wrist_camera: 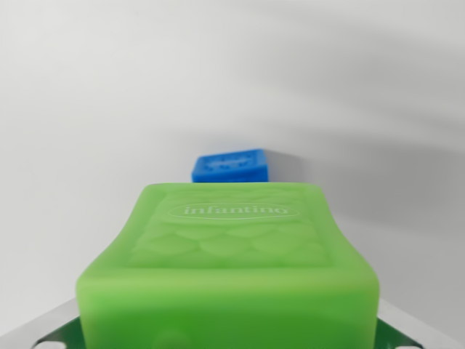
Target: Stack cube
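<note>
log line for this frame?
phase: carry | held: green cube, appears gripped | target: blue cube, beyond it on white surface | stacked: not yet | fingers: hidden

Soft green rubbery cube [229, 269]: bottom cut by frame edge, near face blurred. Hides front of small blue cube [231, 166] beyond. Pincer [229, 342] mostly hidden behind green cube; jaw state unreadable.

Big cube [232, 269] up front, small cube [231, 166] just behind it, ctr.

Jaws barely visible at bottom corners, state unclear.
</note>
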Robot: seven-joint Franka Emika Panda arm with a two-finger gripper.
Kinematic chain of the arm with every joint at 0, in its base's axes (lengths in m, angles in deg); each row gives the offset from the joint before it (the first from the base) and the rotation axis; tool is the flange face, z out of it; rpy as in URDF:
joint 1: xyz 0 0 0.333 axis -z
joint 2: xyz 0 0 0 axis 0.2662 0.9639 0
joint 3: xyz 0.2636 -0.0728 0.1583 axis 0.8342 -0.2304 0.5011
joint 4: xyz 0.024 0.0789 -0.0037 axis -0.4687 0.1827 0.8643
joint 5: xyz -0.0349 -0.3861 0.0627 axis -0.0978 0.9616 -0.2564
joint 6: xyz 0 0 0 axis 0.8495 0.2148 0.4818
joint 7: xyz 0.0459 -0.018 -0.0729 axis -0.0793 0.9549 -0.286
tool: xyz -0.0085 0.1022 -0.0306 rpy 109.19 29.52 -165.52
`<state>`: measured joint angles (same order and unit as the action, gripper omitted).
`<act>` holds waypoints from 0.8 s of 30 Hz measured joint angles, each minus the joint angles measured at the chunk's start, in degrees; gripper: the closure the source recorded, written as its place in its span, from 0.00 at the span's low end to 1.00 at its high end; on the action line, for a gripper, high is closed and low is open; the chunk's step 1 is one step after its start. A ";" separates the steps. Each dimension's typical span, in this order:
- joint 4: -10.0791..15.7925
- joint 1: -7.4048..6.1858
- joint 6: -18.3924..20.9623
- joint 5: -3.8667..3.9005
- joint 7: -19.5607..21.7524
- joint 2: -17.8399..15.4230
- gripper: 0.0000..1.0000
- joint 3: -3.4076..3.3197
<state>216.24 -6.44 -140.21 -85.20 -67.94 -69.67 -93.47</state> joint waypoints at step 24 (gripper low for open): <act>4.22 0.23 -1.54 1.42 -8.80 -2.12 1.00 -1.70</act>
<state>220.45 -6.21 -141.74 -83.79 -76.74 -71.79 -95.17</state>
